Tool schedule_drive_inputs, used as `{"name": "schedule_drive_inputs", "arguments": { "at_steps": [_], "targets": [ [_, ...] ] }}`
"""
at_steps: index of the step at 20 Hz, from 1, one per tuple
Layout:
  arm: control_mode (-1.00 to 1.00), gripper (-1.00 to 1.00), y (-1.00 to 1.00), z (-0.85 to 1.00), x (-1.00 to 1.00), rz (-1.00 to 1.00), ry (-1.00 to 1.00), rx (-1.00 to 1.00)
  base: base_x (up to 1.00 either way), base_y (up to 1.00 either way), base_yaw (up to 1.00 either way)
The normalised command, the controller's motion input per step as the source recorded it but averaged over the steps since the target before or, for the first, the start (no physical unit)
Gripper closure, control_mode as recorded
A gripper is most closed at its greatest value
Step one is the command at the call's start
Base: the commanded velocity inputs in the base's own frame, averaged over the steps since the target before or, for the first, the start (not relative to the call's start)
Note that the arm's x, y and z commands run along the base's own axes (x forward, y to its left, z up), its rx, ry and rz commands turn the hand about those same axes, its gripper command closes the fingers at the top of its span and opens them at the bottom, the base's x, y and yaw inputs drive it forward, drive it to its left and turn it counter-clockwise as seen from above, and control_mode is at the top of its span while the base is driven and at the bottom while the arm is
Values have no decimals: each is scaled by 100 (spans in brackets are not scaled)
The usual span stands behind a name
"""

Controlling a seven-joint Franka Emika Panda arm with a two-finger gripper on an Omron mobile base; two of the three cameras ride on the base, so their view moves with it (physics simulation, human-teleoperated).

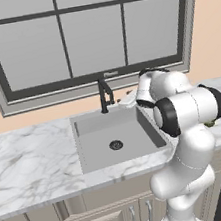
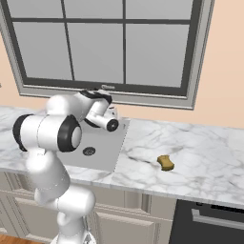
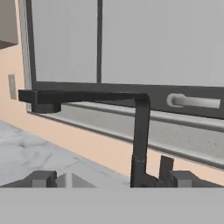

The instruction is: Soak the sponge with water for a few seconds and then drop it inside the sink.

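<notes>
The gripper stands wide open with nothing between its jaws; its two dark fingertips rise at the bottom of the hand view, one to each side of the base of the faucet. The hand sits close in front of that slim black faucet, looking at its upright post and the spout that reaches off to the left, with the window frame behind. No water runs from the spout.

From the left base view, the hand hovers at the back right corner of the sink, just beside the faucet and above the rim. The grey basin is bare apart from its round dark drain.

The sponge lies on the white marble countertop well to the right of the sink, apart from the arm and untouched.

It looks light, soft and springy, so a grip will likely squash it before it holds; once wet it should grow heavier and slick. Taking it across its narrower sides, near the middle, with the jaws coming straight down, seems the safest hold, since a pinch at a corner could let it fold or twist out
</notes>
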Motion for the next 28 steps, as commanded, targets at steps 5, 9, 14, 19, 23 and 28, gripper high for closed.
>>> {"name": "schedule_drive_inputs", "arguments": {
  "at_steps": [5,9,14,19,23,28],
  "targets": [
    [-100,-100,0,-24,19,0,0,0,0,0,0],
    [-100,-100,0,-15,27,0,0,0,0,0,0],
    [-100,-100,0,-11,28,0,0,0,0,0,0],
    [-100,-100,0,-12,24,0,0,0,0,0,0],
    [-100,-100,3,-15,16,-2,0,0,0,0,0],
    [-100,-100,4,-16,22,-3,0,0,0,0,0]
  ]
}}
